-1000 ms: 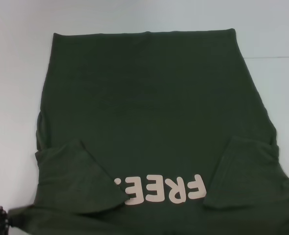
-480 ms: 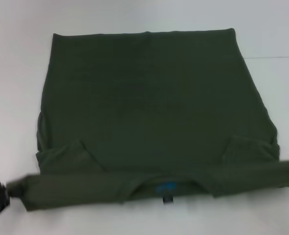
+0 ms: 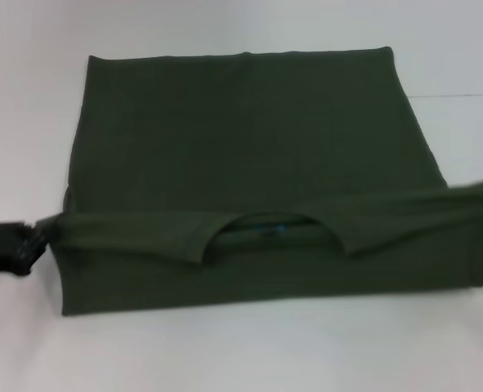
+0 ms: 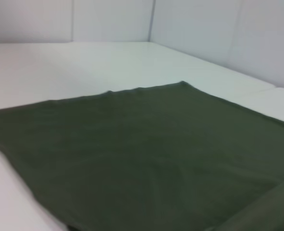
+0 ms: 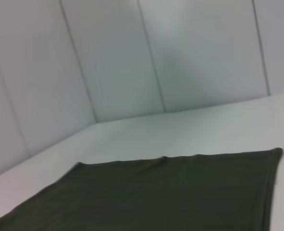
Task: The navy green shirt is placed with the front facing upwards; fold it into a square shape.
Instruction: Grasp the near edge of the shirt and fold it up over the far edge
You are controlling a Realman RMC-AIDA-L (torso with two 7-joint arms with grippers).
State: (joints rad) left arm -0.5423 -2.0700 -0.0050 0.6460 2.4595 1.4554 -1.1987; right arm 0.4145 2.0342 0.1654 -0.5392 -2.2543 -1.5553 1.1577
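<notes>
Soft, light shirt mid-fold, carried by its shoulder edge.
We see the left gripper [image 3: 30, 245] at the frame's left edge, jaws clamped on the navy green shirt [image 3: 249, 147]; limp cloth, best held at corners; the right gripper is out of view.

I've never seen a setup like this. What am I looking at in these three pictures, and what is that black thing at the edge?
It is a two-armed robot folding a shirt on a white table. One picture looks down from a camera on its head; the other two come from cameras on its wrists, looking low across the cloth toward the walls. The black thing is the left claw, pinching one shoulder end of the shirt. The collar edge hangs lifted over the rest of the cloth, neckline showing. The right claw is out of sight past the picture's edge, where the other end of the raised fold runs.
</notes>
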